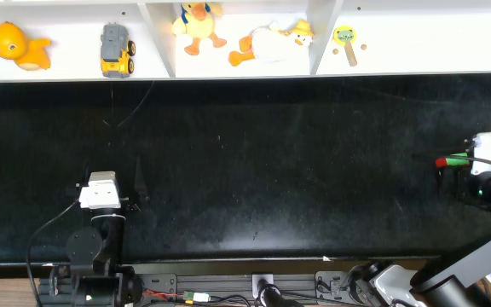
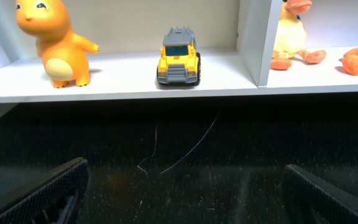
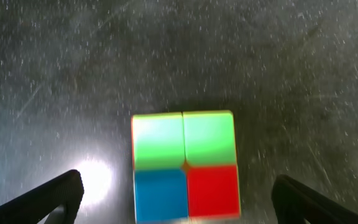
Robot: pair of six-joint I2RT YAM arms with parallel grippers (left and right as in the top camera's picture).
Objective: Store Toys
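Both my grippers are hanging wide open over the black table (image 1: 271, 170).

My right gripper (image 3: 176, 186) is pointing down at the coloured cube (image 3: 184, 167), which is lying on the table between my spread fingers and touching neither. My left gripper (image 2: 185, 193) is facing the white shelf (image 2: 123, 84) at the far edge. There an orange figure (image 2: 55, 43) and a yellow truck (image 2: 179, 56) are sharing one compartment, a yellow duck (image 1: 199, 24) and a white duck (image 1: 271, 43) the next, and a green toy (image 1: 344, 38) is lying in the last.

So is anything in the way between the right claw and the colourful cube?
No, nothing visible. The cube lies on the black table, directly below the open right gripper.
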